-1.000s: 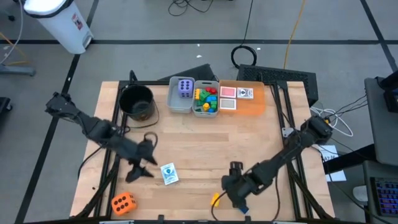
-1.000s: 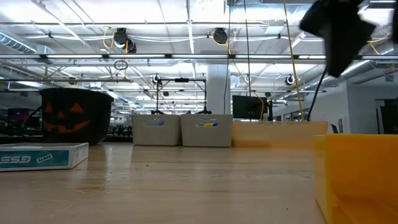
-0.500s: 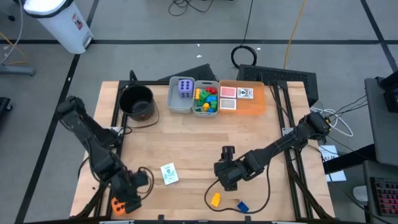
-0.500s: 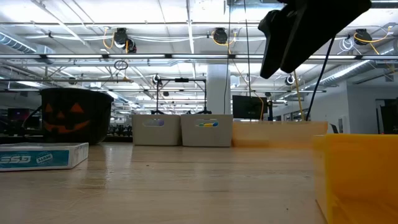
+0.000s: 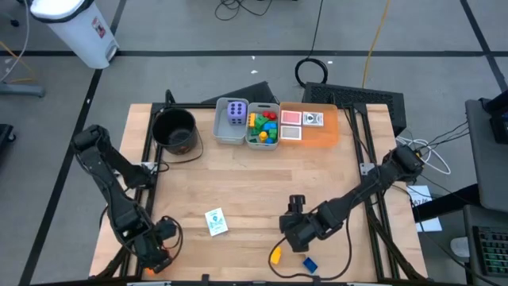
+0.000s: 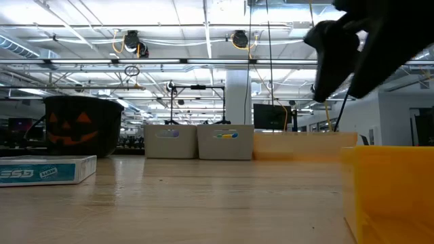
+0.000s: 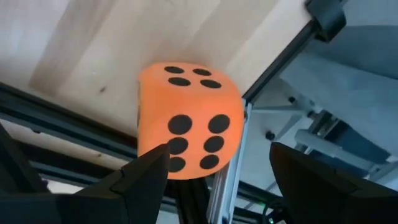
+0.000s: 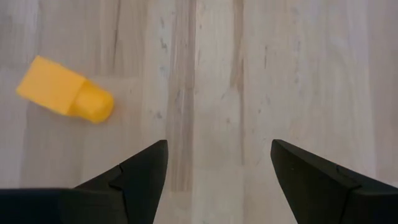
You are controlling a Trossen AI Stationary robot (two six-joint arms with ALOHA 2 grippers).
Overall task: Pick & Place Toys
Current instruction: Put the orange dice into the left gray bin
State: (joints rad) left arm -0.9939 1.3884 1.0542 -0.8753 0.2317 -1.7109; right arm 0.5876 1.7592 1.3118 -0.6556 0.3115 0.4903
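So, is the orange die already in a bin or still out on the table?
Out. The orange die sits at the table's edge, below the open left tool fingers, not gripped.

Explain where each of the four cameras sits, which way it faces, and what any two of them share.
High view: overhead, straight down on the table; both arms show.
Low view: table height, level toward the bins; one dark arm hangs at upper right.
Left wrist view: past the open left gripper at the orange die.
Right wrist view: past the open right gripper at bare wood and the yellow brick.
Shared: the yellow brick also appears from overhead.
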